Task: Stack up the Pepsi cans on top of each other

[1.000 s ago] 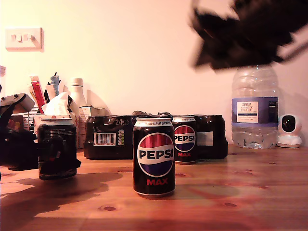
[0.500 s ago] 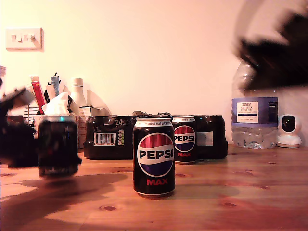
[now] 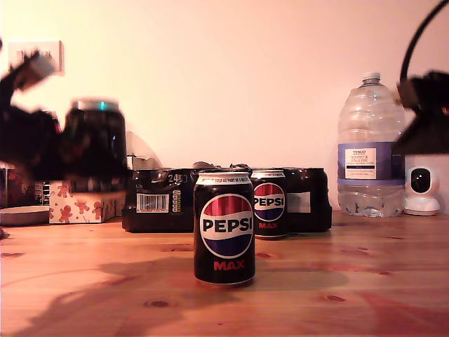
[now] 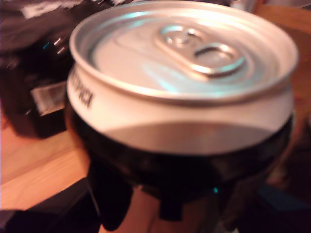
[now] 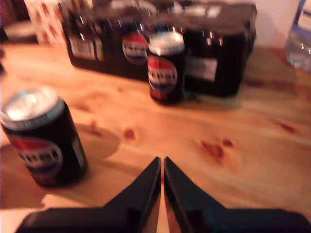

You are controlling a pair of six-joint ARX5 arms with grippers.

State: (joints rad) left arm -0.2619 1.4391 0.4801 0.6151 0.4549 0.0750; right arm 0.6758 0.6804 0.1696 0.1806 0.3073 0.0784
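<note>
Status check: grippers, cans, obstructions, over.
My first gripper holds one can aloft. My second gripper shut, empty. Two cans standing, nothing blocking.

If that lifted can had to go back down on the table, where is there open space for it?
Bare wood lies in front of the near Pepsi can and between it and the water bottle. It is crowded behind, where the far can stands against the multipack.

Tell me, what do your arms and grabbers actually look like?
Both are black, as far as the blur lets me tell. My first gripper is a chunky dark block with a pale part on its arm behind. My second gripper has two flat black fingers tapering to points. A black cable curves above that arm in the exterior view.
</note>
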